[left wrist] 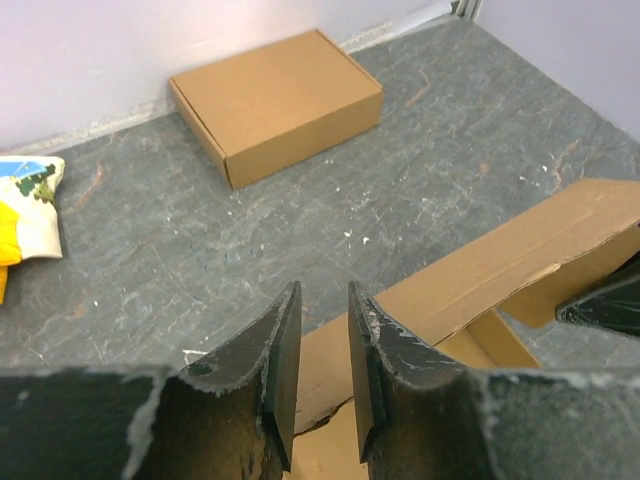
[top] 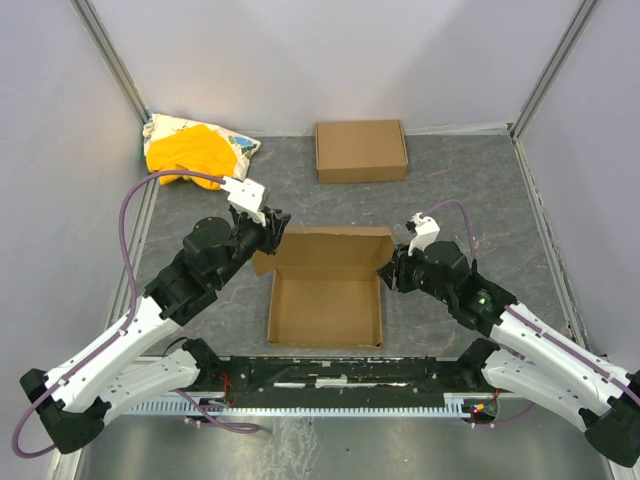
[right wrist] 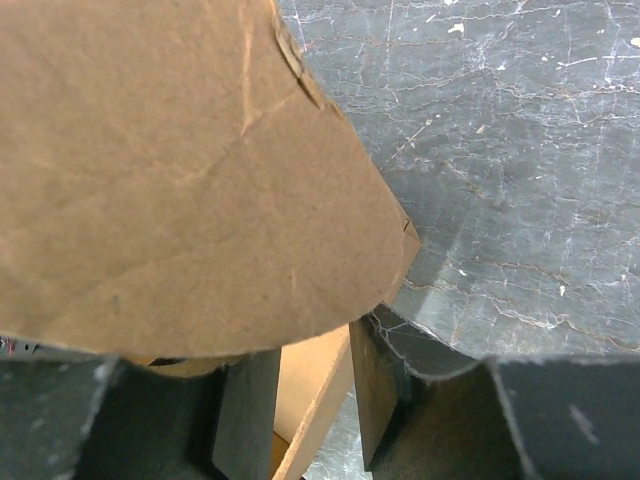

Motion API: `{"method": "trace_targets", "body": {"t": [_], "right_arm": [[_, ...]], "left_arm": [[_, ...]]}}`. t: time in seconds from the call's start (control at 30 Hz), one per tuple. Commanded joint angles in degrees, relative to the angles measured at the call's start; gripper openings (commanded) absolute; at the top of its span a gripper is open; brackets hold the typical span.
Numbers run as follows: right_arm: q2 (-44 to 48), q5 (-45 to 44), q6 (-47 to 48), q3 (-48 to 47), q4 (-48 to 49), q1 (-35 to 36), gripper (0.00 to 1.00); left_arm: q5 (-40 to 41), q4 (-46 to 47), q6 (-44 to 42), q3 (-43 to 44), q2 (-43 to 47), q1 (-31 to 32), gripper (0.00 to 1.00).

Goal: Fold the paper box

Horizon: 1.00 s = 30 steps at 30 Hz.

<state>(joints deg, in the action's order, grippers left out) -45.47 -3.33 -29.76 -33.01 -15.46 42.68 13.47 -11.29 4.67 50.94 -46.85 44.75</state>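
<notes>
The paper box [top: 325, 310] is a brown cardboard tray in the middle of the table, and its lid flap [top: 330, 248] stands up along the far side. My left gripper [top: 274, 226] hovers at the flap's back left corner. In the left wrist view that gripper [left wrist: 320, 297] is slightly open, with cardboard [left wrist: 520, 255] showing below the gap and nothing pinched. My right gripper [top: 391, 271] is at the box's right rear corner. In the right wrist view it [right wrist: 312, 375] is open and straddles the side wall's edge [right wrist: 318, 400], with a rounded flap [right wrist: 170, 170] over the fingertips.
A second, closed flat brown box [top: 361, 150] lies at the back centre, also visible as a box [left wrist: 275, 103] in the left wrist view. A yellow cloth bundle [top: 195, 150] sits at the back left corner. White walls enclose the grey table.
</notes>
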Motion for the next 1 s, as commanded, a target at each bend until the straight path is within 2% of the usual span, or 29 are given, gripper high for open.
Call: {"method": "trace_targets", "body": {"t": [0.0,0.23,0.6,0.97], "right_arm": [[-0.07,1.75,-0.45,-1.42,2.12,0.3,0.4],[-1.05,2.42,-0.48,-1.46,2.77,0.39,0.4],[-2.85,3.31,-0.3,-1.88,3.29,0.58,0.4],[-4.19,3.55,0.05,-2.04,3.21,0.65,0.39]], "left_arm": [[1.25,7.14,-5.3,2.04,0.12,0.15,0.32],[1.64,8.28,-7.05,4.3,-1.42,0.09,0.32],[4.49,13.45,-12.81,5.75,-8.6,0.02,0.33],[4.76,17.45,-14.31,7.97,-14.9,0.03,0.33]]}}
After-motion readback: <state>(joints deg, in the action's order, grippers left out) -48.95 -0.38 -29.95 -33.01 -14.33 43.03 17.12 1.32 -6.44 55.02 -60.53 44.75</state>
